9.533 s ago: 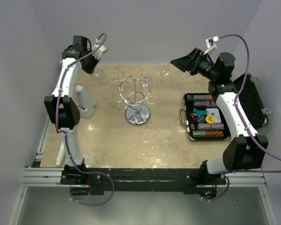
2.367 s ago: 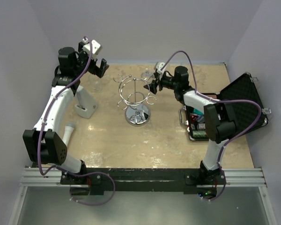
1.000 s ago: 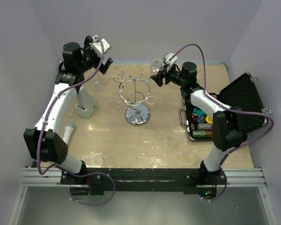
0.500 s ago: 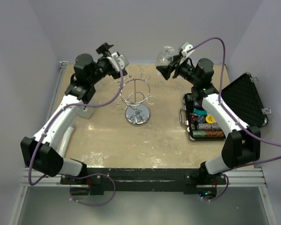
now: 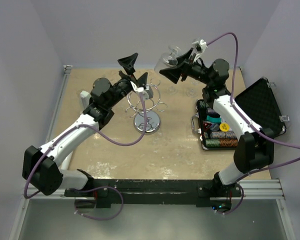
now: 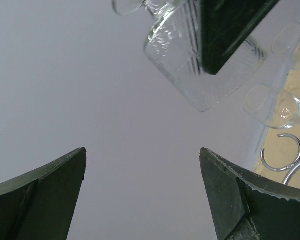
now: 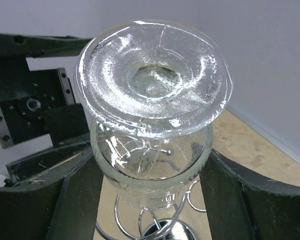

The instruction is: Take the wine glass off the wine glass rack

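Glass is pinched by the right gripper: the wine glass is held high up, off the wine glass rack and to its right. The left gripper is spread wide and empty. The taking-off looks done; a hand-over to the left gripper is likely next.

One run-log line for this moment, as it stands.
right pincer: shut on wine glass, held clear of wine glass rack | left pincer: open, empty, near rack
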Robot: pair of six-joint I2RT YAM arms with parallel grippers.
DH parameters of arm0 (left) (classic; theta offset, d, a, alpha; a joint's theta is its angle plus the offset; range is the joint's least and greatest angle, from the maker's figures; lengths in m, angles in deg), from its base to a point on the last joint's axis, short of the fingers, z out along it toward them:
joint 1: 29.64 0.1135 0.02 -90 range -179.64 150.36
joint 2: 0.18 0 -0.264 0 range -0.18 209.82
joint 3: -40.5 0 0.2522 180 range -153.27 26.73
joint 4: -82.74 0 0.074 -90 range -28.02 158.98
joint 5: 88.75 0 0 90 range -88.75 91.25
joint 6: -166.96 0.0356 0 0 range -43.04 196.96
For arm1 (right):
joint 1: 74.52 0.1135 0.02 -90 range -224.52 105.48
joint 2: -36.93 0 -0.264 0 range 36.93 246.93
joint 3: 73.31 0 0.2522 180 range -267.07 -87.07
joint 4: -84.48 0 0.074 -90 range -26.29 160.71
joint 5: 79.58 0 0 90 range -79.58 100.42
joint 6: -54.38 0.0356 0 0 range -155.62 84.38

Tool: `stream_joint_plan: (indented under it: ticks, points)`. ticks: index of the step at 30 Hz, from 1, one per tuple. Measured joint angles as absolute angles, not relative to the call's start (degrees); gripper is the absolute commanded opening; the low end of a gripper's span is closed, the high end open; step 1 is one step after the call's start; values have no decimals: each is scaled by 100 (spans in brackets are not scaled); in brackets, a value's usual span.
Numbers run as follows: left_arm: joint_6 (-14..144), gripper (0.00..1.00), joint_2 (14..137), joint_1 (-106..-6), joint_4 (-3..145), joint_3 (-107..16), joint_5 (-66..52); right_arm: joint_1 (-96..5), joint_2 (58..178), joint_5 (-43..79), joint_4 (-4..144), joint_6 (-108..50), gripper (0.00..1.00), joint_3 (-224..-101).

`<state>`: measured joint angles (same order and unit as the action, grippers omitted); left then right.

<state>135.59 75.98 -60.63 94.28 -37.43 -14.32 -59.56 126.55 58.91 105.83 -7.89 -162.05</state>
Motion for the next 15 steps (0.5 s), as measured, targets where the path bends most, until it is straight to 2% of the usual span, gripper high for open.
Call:
stream_joint_plan:
  ticks: [15]
  points:
    - [14812,100,7906,-6487,11277,-3065,-1559,-5958,12920,6307,11973,636,5,-16203]
